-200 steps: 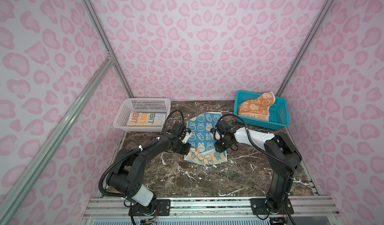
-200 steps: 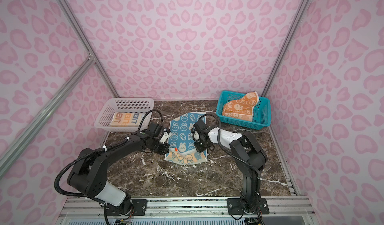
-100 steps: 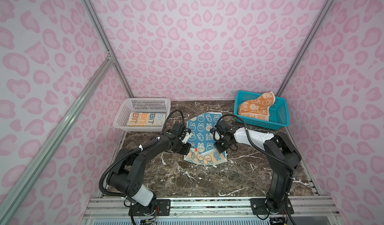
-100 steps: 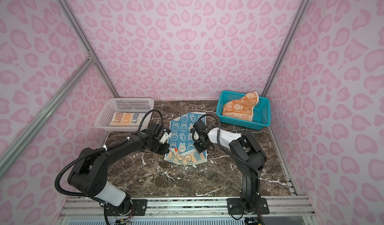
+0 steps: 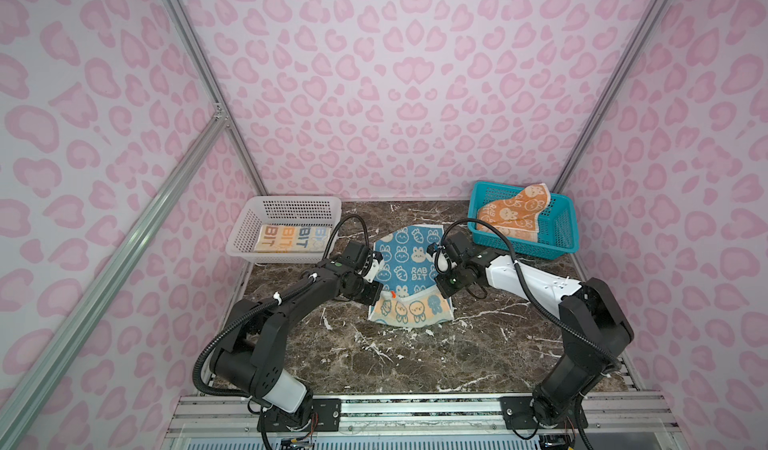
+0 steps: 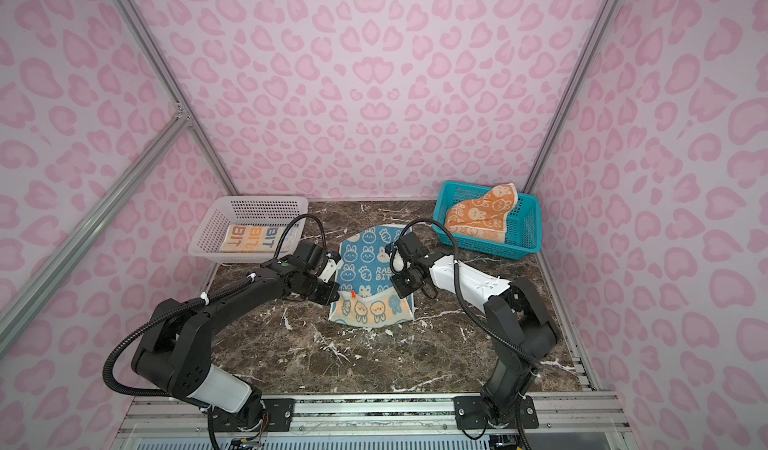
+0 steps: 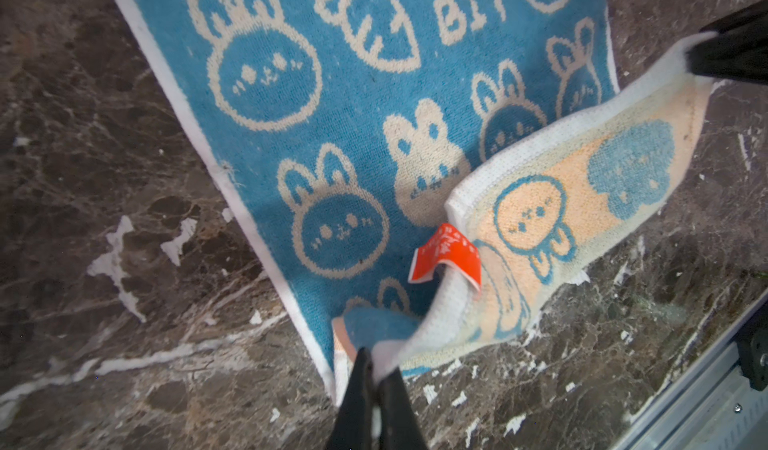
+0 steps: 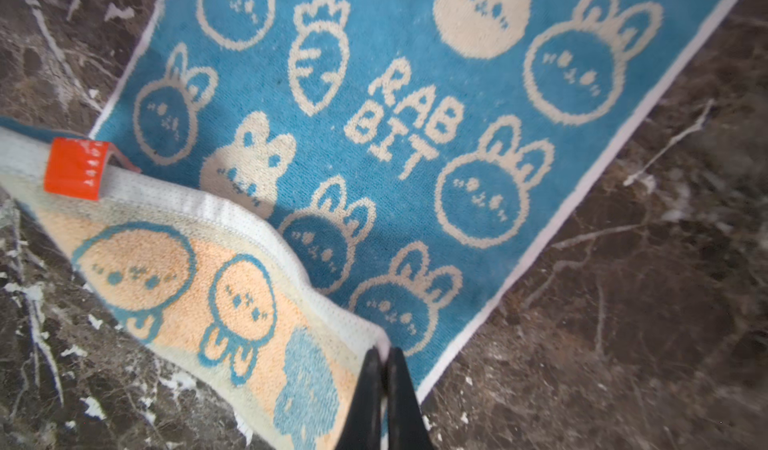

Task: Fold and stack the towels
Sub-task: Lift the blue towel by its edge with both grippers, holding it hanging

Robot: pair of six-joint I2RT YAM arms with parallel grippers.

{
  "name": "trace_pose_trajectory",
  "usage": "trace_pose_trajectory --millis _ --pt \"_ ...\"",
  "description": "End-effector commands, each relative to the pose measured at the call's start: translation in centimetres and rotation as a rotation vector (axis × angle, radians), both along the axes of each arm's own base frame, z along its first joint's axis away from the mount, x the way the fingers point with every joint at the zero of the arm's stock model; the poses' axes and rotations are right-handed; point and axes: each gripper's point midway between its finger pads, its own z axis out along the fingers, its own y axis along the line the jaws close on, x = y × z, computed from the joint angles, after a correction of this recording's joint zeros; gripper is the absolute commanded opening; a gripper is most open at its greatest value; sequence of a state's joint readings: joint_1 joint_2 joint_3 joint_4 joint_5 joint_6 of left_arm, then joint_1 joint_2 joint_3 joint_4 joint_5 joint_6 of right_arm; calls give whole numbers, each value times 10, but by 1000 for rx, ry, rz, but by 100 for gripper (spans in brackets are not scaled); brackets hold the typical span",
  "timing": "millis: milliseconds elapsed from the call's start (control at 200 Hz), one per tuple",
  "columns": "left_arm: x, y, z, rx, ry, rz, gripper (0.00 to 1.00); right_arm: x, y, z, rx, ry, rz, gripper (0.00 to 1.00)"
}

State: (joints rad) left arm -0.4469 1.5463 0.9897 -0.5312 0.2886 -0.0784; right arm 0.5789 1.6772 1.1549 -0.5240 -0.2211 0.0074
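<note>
Both arms start from the rail [image 5: 415, 410] at the front edge of the bench [image 5: 415, 356] and reach forward and inward, staying low over the surface. The left arm [image 5: 299, 298] is mostly black, with a white section near its base, and the right arm [image 5: 528, 279] has a white forearm. Their wrists are bent, so the two grippers face each other across the blue towel [image 5: 409, 256]. This towel lies in the middle of the bench, a little toward the back edge. It is thick terry cloth, blue with cream rabbits, carrots and the letters "RABBIT", and it has a white woven hem. The left gripper [image 7: 376, 364] has its thin black fingers pressed together on the hem at the near left corner. The right gripper [image 8: 384, 354] is clamped the same way on the near right corner. Between them the near edge is lifted and turned over, and it sags a little. It shows a pale orange underside with blue rabbits and a small red tag [image 7: 446, 252]. The bench is dark brown marble with white veins. The cream towel [image 5: 293, 238] lies folded flat in the white basket [image 5: 249, 227] at the back left corner. The orange towel [image 5: 513, 215] lies crumpled in the teal basket [image 5: 557, 227] at the back right corner. Both baskets are of perforated plastic.
</note>
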Motion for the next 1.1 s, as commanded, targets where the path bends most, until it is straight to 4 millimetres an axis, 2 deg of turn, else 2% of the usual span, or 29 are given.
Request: trace_pose_trajectory --millis 0,150,300,475,495,510,690,750,775,925,1095 --pt "8 -5 27 -38 -55 -1 4 0 1 15 54 -26 8 0" --pt "19 -9 71 -85 -148 -1 4 6 -9 48 123 -84 -27 0" --pt "25 -8 124 -121 -267 -8 3 10 -17 106 194 -188 -27 0" --pt "19 -4 191 -141 -406 -54 4 -1 -22 176 240 -314 35 0" --pt "16 -3 194 -142 -411 -64 4 -3 -22 184 248 -328 43 0" --pt "16 -3 209 -154 -446 -70 4 -5 -22 191 257 -343 48 0" --pt "-12 -1 301 -242 -681 -143 4 -37 -31 268 326 -482 92 0" --pt "-26 -1 329 -282 -751 -172 4 -49 -34 283 328 -517 105 0" --pt "-31 0 340 -299 -776 -182 4 -56 -35 302 346 -560 112 0" --pt "-61 2 390 -384 -896 -228 3 -85 -40 348 392 -675 135 0" --pt "-89 2 437 -521 -996 -258 3 -106 -53 402 471 -821 119 0"
